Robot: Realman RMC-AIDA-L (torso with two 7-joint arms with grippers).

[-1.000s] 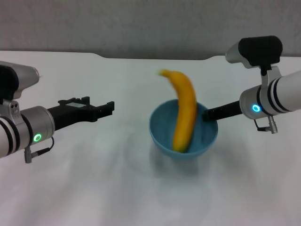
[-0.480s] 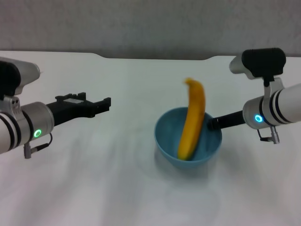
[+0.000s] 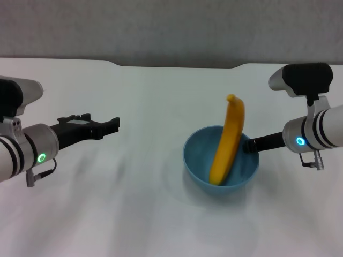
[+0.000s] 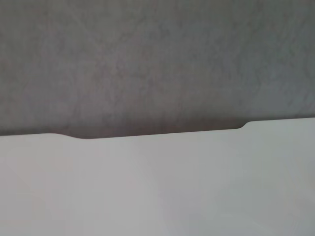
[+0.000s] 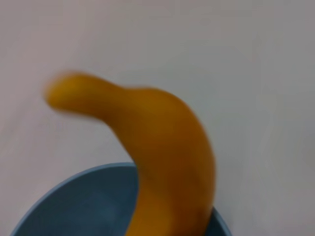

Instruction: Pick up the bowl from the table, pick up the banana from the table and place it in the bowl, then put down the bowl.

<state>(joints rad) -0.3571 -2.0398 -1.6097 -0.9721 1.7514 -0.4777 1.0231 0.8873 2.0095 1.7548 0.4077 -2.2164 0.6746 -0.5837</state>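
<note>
- Banana [image 3: 228, 140] stands propped in the bowl [image 3: 199, 160], gripped at its rim by my right gripper [image 3: 248, 144].
- Left gripper [image 3: 111, 125] hangs unclenched, empty.
- I lower gently, level, toward the table [image 3: 134, 214]'s right edge.

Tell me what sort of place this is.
Probably a robot test bench, not a kitchen: a plain white table against a bare grey wall, holding only a bowl with a banana in it, between two grippers, left and right.

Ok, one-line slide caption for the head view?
Right gripper at the bowl rim, banana propped inside; left gripper open, apart.
</note>
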